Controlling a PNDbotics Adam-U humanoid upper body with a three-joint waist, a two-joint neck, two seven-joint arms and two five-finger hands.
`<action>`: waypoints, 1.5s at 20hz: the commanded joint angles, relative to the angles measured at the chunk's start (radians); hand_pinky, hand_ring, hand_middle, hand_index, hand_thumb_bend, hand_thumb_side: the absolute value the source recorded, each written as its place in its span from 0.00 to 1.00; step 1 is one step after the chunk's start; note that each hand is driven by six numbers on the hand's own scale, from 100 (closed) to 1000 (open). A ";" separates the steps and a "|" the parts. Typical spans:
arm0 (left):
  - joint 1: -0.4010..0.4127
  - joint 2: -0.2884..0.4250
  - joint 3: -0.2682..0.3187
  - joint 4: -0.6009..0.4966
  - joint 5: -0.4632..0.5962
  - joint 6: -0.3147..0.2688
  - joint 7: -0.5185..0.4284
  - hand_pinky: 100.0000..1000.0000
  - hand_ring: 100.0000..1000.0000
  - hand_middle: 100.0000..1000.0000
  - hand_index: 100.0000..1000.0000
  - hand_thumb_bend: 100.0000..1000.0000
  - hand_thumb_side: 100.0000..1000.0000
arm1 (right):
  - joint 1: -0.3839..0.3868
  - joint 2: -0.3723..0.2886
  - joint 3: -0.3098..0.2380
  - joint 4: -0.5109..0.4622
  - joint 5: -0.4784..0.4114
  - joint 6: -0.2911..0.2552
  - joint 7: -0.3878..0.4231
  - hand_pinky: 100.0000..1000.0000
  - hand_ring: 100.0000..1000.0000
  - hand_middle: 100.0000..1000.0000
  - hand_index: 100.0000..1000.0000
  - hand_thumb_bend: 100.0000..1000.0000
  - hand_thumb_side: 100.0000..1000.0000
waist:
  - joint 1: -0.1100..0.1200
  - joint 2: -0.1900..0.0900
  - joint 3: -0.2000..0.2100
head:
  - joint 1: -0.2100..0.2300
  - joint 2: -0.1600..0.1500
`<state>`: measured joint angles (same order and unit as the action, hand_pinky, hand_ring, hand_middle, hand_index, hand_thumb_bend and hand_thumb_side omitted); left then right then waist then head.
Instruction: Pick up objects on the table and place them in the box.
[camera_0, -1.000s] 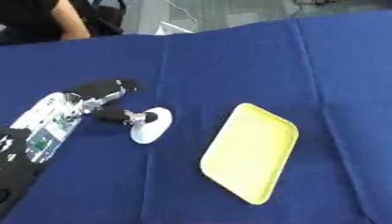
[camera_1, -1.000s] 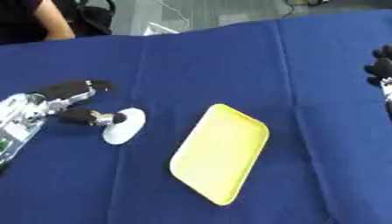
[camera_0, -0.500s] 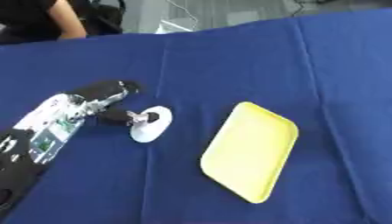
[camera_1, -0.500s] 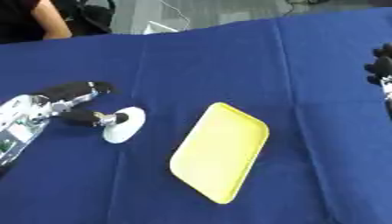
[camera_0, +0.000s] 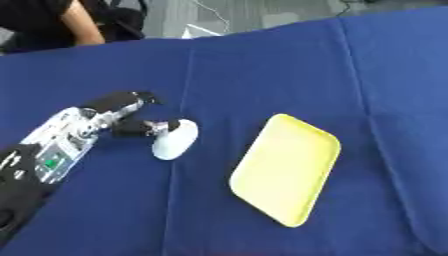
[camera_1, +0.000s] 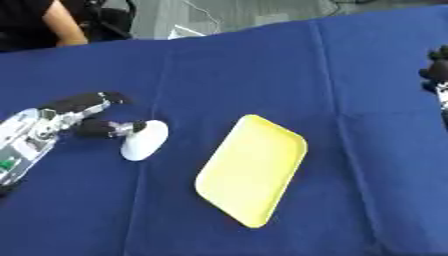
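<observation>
A white oval object (camera_0: 175, 140) lies flat on the blue tablecloth (camera_0: 262, 65). My left hand (camera_0: 109, 112) reaches in from the lower left and lies just left of it. The thumb (camera_0: 140, 128) touches the object's left edge, while the straight fingers (camera_0: 122, 101) stretch out above it, apart from it. A yellow rectangular tray (camera_0: 287, 167) lies to the right of the object with nothing in it. My right hand (camera_1: 436, 70) shows only as dark fingers at the right edge of the right eye view.
The blue cloth covers the whole table, with creases running front to back. A person in black sits beyond the far left edge (camera_0: 61, 25). No box is in view.
My left arm has edged slightly to the right toward the white object. The object and the yellow tray have not moved.
</observation>
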<state>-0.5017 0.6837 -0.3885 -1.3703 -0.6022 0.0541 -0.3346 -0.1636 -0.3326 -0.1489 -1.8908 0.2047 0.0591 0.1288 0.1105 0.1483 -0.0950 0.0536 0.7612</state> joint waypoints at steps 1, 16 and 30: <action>-0.018 0.030 0.002 -0.011 0.007 0.005 0.005 0.97 0.94 0.89 0.94 0.45 1.00 | -0.004 -0.024 -0.005 -0.011 0.002 0.001 -0.001 0.85 0.85 0.92 1.00 0.28 0.92 | -0.002 -0.015 0.002 | -0.010 -0.004; -0.011 0.088 -0.038 -0.137 0.076 -0.010 -0.054 0.97 0.94 0.88 0.94 0.43 1.00 | -0.004 -0.027 -0.005 -0.011 0.004 0.001 0.000 0.85 0.85 0.92 1.00 0.28 0.92 | 0.003 -0.017 0.001 | -0.009 -0.002; 0.041 0.101 -0.040 -0.205 0.071 0.026 -0.050 0.97 0.94 0.88 0.93 0.42 1.00 | -0.003 -0.028 -0.005 -0.011 0.004 0.002 0.000 0.85 0.85 0.92 1.00 0.29 0.92 | 0.005 -0.019 0.004 | -0.010 -0.002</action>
<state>-0.4532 0.7541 -0.4372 -1.5623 -0.5248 0.0783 -0.3859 -0.1630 -0.3404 -0.1489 -1.8904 0.2067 0.0598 0.1295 0.1206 0.1431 -0.0931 0.0466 0.7622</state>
